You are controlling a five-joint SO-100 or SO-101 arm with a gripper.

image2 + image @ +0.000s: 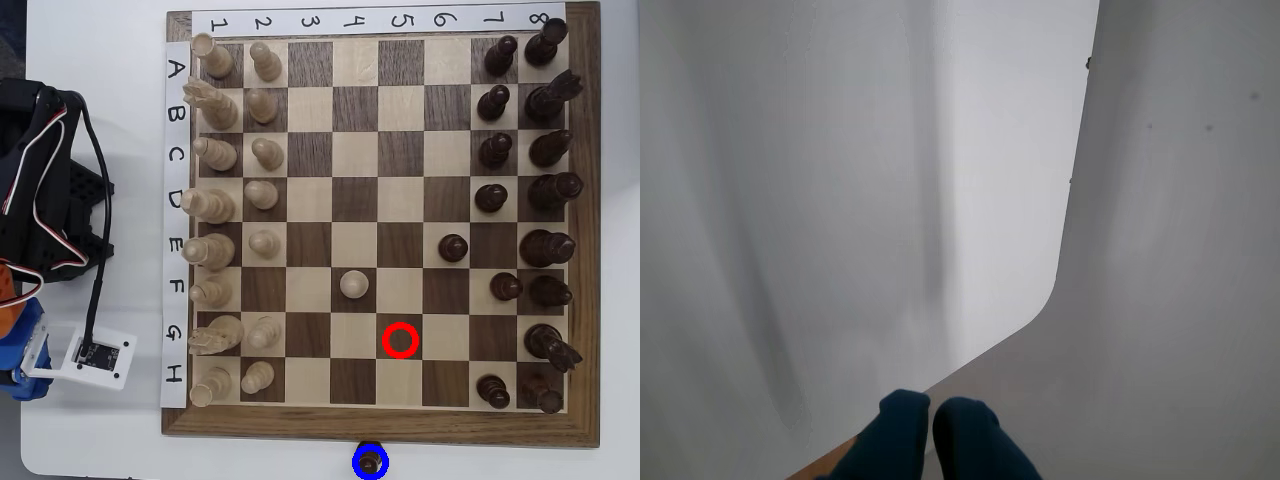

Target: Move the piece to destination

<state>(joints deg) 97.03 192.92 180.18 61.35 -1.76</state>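
Observation:
In the overhead view a small dark-brown pawn (371, 461) stands inside the bright-blue ring (356, 464), on the white table just below the board's bottom edge. A red ring (401, 340) marks an empty square at G5. The arm (40, 210) is folded at the left of the board, far from the pawn. In the wrist view my gripper (931, 425) shows two dark-blue fingertips (898, 425) pressed close together with nothing between them, over a bare white surface. No piece shows in the wrist view.
The chessboard (300, 425) holds cream pieces along its left columns and dark pieces along the right. A lone cream pawn (353, 284) and a lone dark pawn (453, 247) stand mid-board. A white camera module (92, 353) sits left of the board.

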